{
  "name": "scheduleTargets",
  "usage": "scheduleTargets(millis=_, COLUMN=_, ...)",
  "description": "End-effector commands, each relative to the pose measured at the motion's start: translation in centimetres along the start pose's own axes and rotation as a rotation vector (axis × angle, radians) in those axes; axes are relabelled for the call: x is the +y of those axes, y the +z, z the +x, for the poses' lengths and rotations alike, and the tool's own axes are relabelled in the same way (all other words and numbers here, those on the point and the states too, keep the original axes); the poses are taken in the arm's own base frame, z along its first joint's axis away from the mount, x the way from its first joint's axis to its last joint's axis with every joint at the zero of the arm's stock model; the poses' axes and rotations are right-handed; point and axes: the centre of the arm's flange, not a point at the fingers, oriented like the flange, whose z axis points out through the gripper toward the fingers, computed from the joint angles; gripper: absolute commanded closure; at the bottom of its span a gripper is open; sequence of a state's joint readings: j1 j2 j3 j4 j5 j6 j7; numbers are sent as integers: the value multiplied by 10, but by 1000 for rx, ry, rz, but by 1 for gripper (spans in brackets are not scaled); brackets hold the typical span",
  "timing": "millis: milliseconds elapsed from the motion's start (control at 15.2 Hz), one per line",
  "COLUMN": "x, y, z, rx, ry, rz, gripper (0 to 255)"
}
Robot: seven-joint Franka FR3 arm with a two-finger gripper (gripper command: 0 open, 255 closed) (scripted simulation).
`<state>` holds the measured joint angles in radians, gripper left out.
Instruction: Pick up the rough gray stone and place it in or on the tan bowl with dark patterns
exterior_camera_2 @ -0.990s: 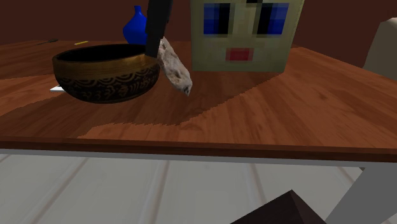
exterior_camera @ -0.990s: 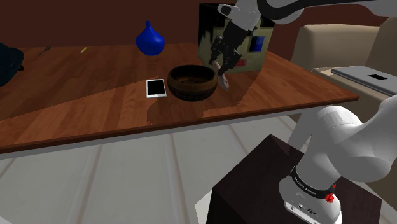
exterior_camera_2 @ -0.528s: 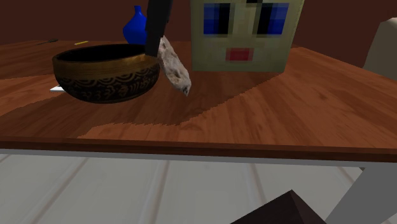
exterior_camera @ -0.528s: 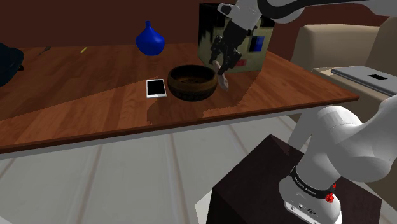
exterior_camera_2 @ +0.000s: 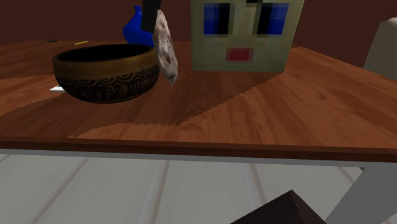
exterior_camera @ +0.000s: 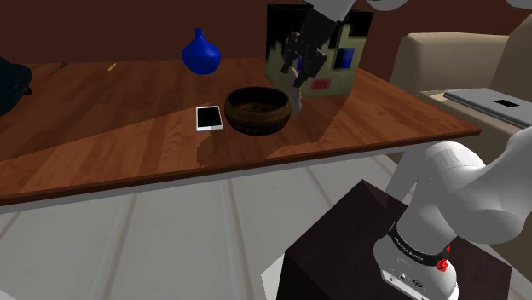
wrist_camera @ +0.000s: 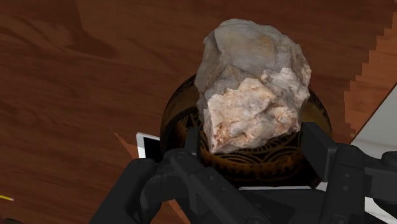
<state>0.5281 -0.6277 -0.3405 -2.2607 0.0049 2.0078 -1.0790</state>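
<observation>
Jaws clamped on the upper end of the rough pale stone (exterior_camera_2: 164,48), which hangs long axis near upright, clear of the worktop (exterior_camera_2: 286,108) and just beside the rim of the patterned tan bowl (exterior_camera_2: 105,79), which lies toward the second exterior view's left.

Home, prob. living rm: wood table (exterior_camera: 128,136), blue vase (exterior_camera: 200,53), couch (exterior_camera: 430,55).

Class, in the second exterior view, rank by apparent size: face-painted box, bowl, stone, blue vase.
face-painted box
bowl
stone
blue vase: farther back and partly hidden, so ranking it under the stone is unsure.
</observation>
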Motion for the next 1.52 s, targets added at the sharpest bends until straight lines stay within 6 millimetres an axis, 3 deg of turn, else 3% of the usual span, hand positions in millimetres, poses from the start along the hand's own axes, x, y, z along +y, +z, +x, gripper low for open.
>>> scheduleTargets(millis=0, x=3, y=-10, z=3, rx=0, ry=0, rz=0, gripper=255)
scheduleTargets(millis=1452, x=26, y=-117, z=42, rx=0, ry=0, rz=0, gripper=255)
